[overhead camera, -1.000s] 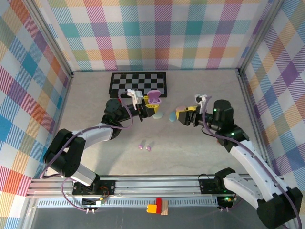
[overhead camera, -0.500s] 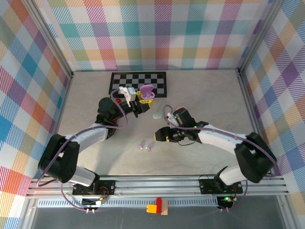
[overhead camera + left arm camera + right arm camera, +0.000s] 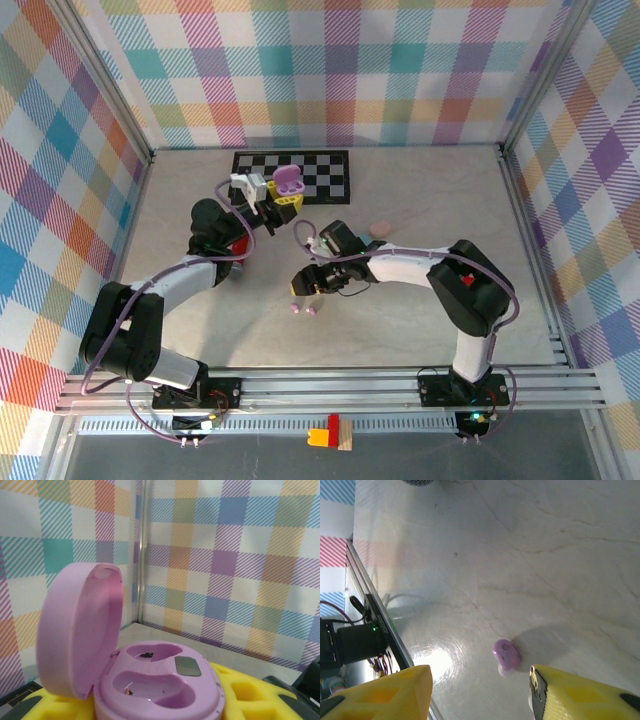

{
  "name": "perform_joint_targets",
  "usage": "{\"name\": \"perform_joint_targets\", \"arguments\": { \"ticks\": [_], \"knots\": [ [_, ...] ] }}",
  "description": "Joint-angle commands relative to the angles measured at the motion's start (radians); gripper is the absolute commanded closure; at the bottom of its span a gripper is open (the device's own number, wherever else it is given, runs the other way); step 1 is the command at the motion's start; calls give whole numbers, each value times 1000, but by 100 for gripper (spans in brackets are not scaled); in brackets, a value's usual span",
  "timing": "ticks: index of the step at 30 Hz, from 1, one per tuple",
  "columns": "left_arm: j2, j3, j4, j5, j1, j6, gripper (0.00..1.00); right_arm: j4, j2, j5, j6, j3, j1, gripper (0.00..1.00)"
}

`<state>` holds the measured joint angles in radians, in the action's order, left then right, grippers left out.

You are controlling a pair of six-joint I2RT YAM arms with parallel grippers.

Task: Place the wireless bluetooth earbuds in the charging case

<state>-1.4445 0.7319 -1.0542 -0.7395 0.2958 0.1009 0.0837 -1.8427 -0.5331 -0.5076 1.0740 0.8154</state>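
My left gripper [image 3: 281,193] is shut on the lilac charging case [image 3: 290,181], holding it up in front of the checkerboard. In the left wrist view the case [image 3: 165,682] sits between yellow pads [image 3: 250,692] with its lid [image 3: 77,630] swung open and both wells empty. Two lilac earbuds [image 3: 296,309] [image 3: 312,311] lie side by side on the table. Just above them hovers my right gripper [image 3: 308,286]. In the right wrist view one earbud [image 3: 506,655] lies on the table between the spread yellow fingers [image 3: 385,692], untouched; the right gripper [image 3: 480,680] is open.
A checkerboard mat [image 3: 330,172] lies at the back of the table. A pink pebble-shaped case [image 3: 380,228] rests right of centre. The metal frame rail [image 3: 330,385] runs along the near edge, with a red and yellow block [image 3: 328,433] below it. Plaid walls enclose the table.
My right arm has swung left and down across the table to the two earbuds, its jaws narrowing. My left gripper has carried the open case left and back.
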Motion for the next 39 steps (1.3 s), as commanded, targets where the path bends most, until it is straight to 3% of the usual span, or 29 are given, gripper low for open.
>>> {"name": "perform_joint_targets", "arguments": {
  "ticks": [1, 10, 23, 39],
  "knots": [
    [-1, 34, -98, -23, -19, 39, 64, 77, -50, 9, 80, 71, 25, 47],
    [3, 34, -124, -34, -43, 62, 64, 186, -159, -11, 142, 190, 46, 47],
    [7, 32, -123, -40, -46, 65, 64, 235, -188, -14, 176, 198, 76, 49],
    [4, 32, -130, -41, -47, 68, 64, 252, -206, -6, 163, 202, 80, 66]
  ]
}}
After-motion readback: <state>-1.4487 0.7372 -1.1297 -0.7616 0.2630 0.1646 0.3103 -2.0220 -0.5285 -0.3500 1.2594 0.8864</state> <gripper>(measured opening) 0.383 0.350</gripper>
